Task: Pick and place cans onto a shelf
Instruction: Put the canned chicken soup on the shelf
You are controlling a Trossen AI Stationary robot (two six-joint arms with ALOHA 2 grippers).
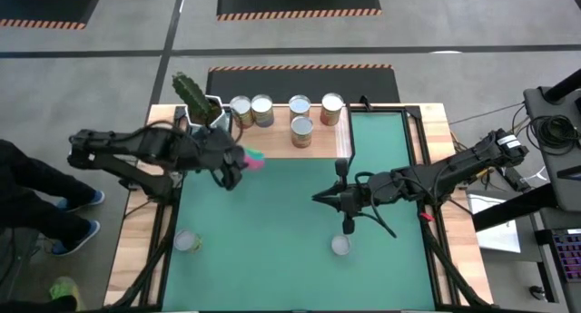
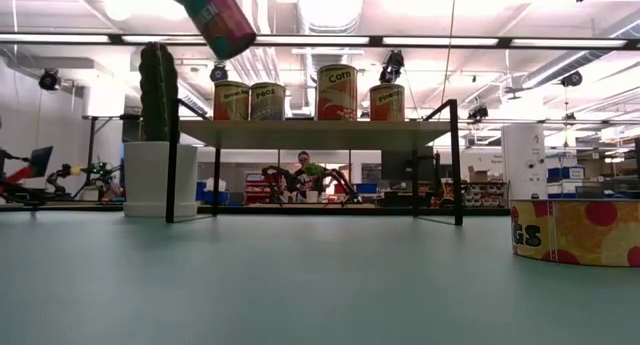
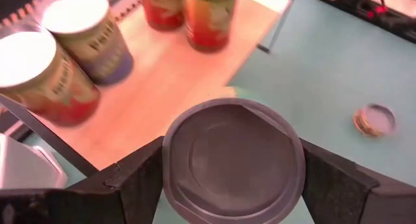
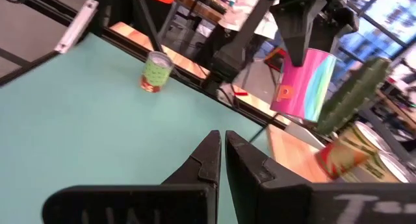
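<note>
The left gripper [image 1: 238, 166] is pinching a pink can [image 1: 253, 159], one finger [image 3: 140, 178] on each side of it. In the left wrist view the can's grey end [image 3: 234, 160] fills the gap between the fingers, pressed against both. From table height the pink can [image 2: 215, 17] hangs tilted, well clear of the green mat [image 1: 272, 231] and higher than the shelf [image 2: 315, 128]. The right wrist view shows it hanging under the left gripper [image 4: 305, 26], beside the cactus [image 4: 354, 94].

The shelf [image 1: 277, 139] lies just past the held can, ahead of the fingers. Five cans stand on it: two side by side near the cactus pot [image 1: 204, 109], at [image 1: 241, 108] and [image 1: 262, 107]; then one at [image 1: 300, 107], one in front of it at [image 1: 301, 131], and one at [image 1: 331, 108].

The right gripper [image 1: 320, 199] sits high over the middle of the mat, its fingers [image 4: 211, 156] pressed together with nothing between them. A can [image 1: 340, 246] stands on the mat near it, off to one side of the fingertips. Another can [image 1: 187, 241] stands on the mat well behind the left gripper.
</note>
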